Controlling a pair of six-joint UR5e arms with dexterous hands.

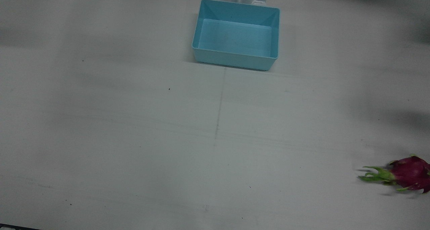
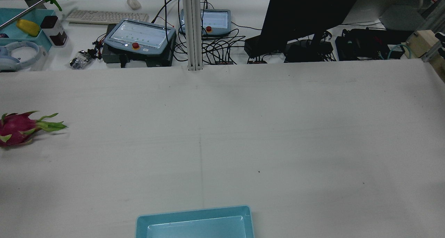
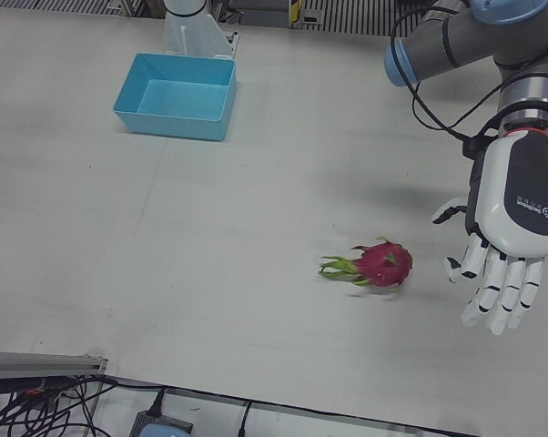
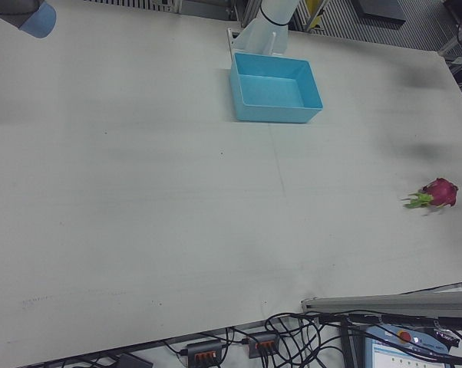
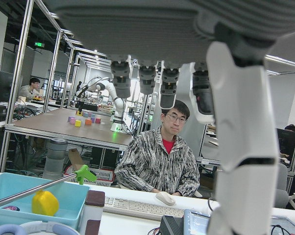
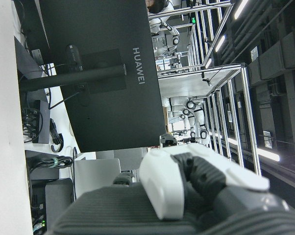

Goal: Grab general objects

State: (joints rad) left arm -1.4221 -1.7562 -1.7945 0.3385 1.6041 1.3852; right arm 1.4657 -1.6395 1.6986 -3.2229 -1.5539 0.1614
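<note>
Dragon fruit is lying on the table beside the left hand, which is hanging open, logo unreadable. Right hand is showing partly, state unclear, facing a HUAWEI monitor.

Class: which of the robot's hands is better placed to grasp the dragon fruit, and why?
Left. The left hand hangs open close beside the dragon fruit; the right hand appears only in its own camera, away from it.

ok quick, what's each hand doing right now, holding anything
Left hand: open, holding nothing, fingers spread, beside the dragon fruit but apart from it.
Right hand: only partly seen in its own camera; holding nothing, cannot tell whether open or closed.
</note>
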